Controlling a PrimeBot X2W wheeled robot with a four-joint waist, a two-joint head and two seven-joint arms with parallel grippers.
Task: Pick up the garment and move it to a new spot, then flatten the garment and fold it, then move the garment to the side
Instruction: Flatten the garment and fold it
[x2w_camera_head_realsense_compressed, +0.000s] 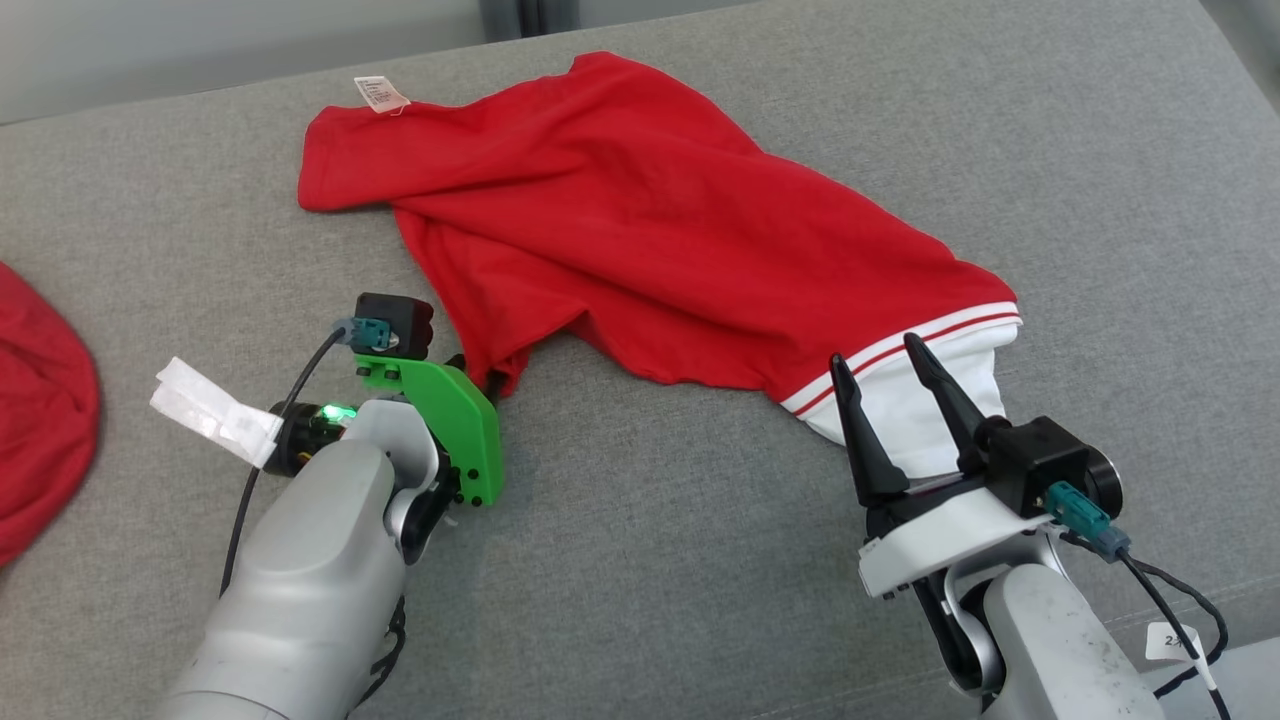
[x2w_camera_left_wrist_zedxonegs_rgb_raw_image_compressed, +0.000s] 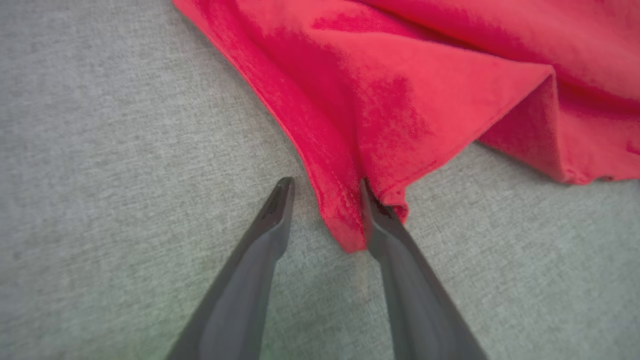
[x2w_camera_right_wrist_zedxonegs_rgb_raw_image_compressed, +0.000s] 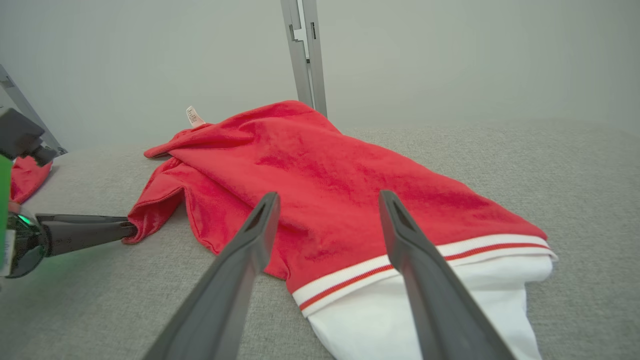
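Note:
The garment (x2w_camera_head_realsense_compressed: 640, 230) is a red top with a white, red-striped band at one end, lying crumpled on the grey cushion (x2w_camera_head_realsense_compressed: 650, 540). My left gripper (x2w_camera_left_wrist_zedxonegs_rgb_raw_image_compressed: 325, 187) is low at its near left corner. Its jaws stand apart with that red corner (x2w_camera_left_wrist_zedxonegs_rgb_raw_image_compressed: 345, 220) between them; the cloth touches one finger (x2w_camera_left_wrist_zedxonegs_rgb_raw_image_compressed: 395, 250), with a gap to the other. In the head view the left gripper (x2w_camera_head_realsense_compressed: 482, 380) is mostly hidden under its green bracket. My right gripper (x2w_camera_head_realsense_compressed: 877, 355) is open above the white end (x2w_camera_right_wrist_zedxonegs_rgb_raw_image_compressed: 425, 310), holding nothing. From the right wrist, the left gripper's fingers (x2w_camera_right_wrist_zedxonegs_rgb_raw_image_compressed: 90, 232) meet the garment's (x2w_camera_right_wrist_zedxonegs_rgb_raw_image_compressed: 310, 185) corner.
Another red cloth (x2w_camera_head_realsense_compressed: 40, 400) lies at the left edge of the cushion. A white care label (x2w_camera_head_realsense_compressed: 381, 93) sticks out at the garment's far corner. A grey metal post (x2w_camera_right_wrist_zedxonegs_rgb_raw_image_compressed: 305, 55) stands behind the cushion against a pale wall.

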